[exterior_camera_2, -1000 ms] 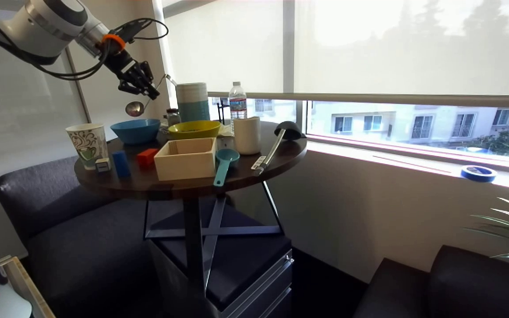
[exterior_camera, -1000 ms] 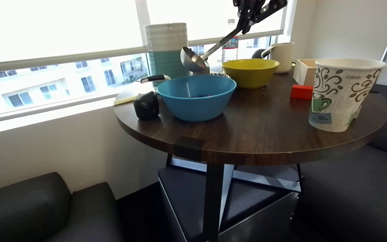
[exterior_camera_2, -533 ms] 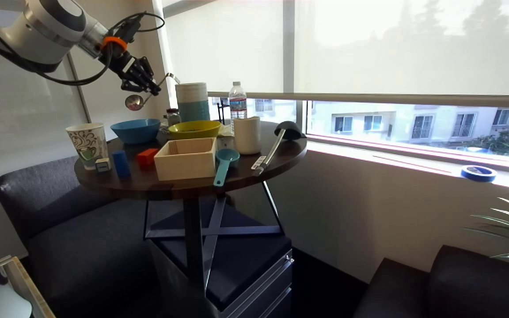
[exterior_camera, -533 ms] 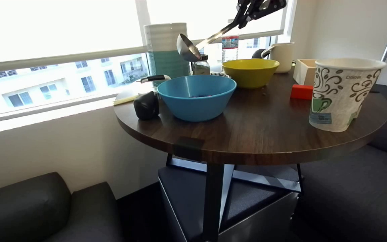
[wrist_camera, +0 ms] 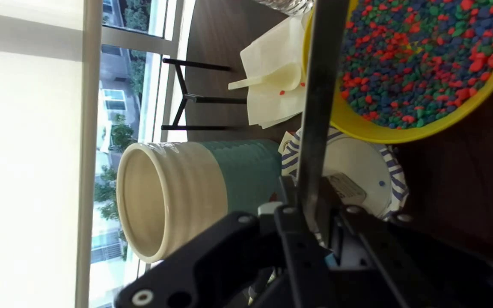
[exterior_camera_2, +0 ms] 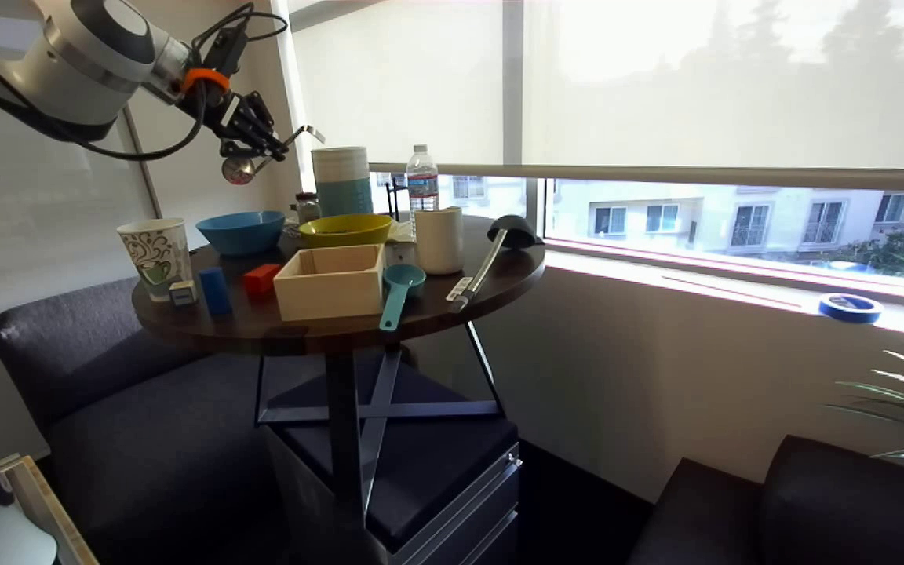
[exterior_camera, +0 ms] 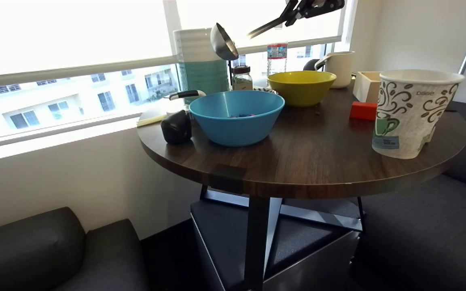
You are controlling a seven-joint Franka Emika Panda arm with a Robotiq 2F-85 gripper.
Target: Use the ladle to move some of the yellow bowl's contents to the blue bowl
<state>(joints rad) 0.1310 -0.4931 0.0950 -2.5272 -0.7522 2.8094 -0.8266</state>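
In an exterior view my claw (exterior_camera: 291, 18) is clenched on the handle (exterior_camera: 267, 27) of the silver metal ladle (exterior_camera: 217, 40); its cup (exterior_camera: 225, 45) lies left of the claw and lower, above the turquoise-blue bowl (exterior_camera: 237, 130) and well apart from it, tipped steeply, mouth to the right. Some red and dark bits (exterior_camera: 242, 116) show inside that bowl. In an exterior view the hooked end (exterior_camera_2: 311, 132) rises right of the claw and the cup lies left and slightly lower, so the long axis slants through my grip. Reddish patches in the cup: load or reflection, I cannot tell. In the wrist view the handle runs from the claw past the rim of the mustard-yellow bowl (wrist_camera: 379, 132), which holds plenty of red, green and blue pebbles (wrist_camera: 426, 81); cup out of sight. My judgement: pouring, perhaps nearly finished; any further wrist roll depends on the cup's lower lip being inside the turquoise rim.
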